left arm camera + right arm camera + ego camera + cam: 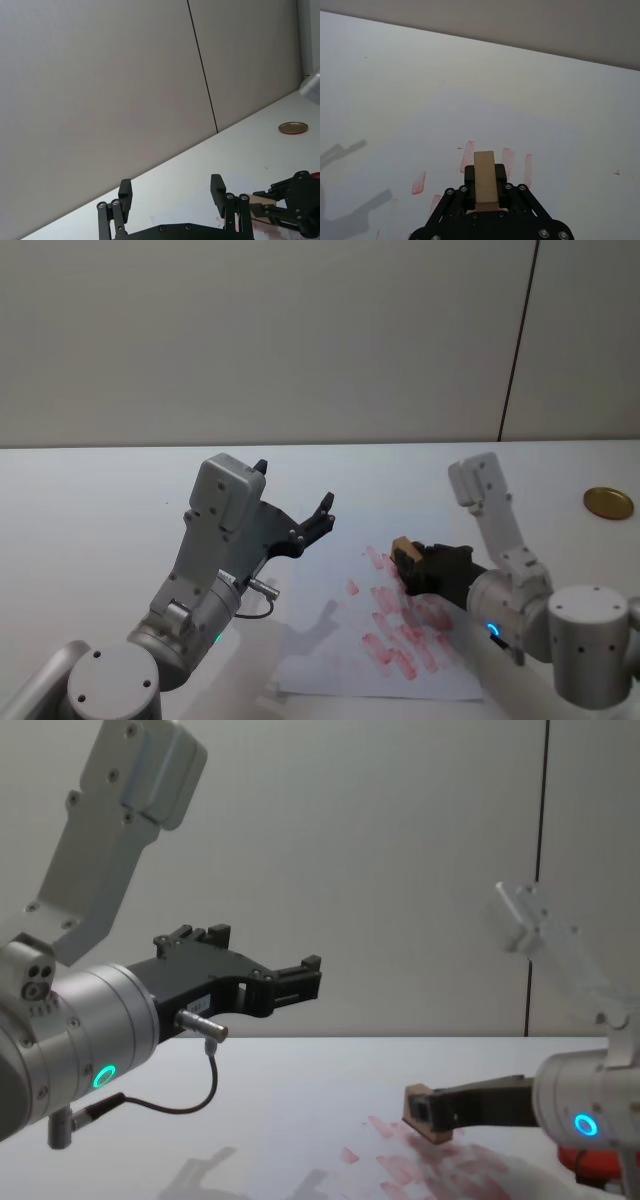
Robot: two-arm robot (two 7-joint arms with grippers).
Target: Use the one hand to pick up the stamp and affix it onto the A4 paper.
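Wood, light and stiff: your right end effector is gripping the stamp by its long sides, low over the paper and its red prints. You're likely risking slip on the smooth faces. Left end effector is hanging wide open, raised.

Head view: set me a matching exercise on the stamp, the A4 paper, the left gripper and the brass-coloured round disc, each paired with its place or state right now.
Things:
1 stamp
2 A4 paper
3 left gripper
4 round disc

States:
a open, raised, holding nothing
b flat on the table, marked with red prints
c on the table far to the right, off the paper
d clamped in the right gripper

Pairs: 1-d, 2-b, 3-a, 4-c
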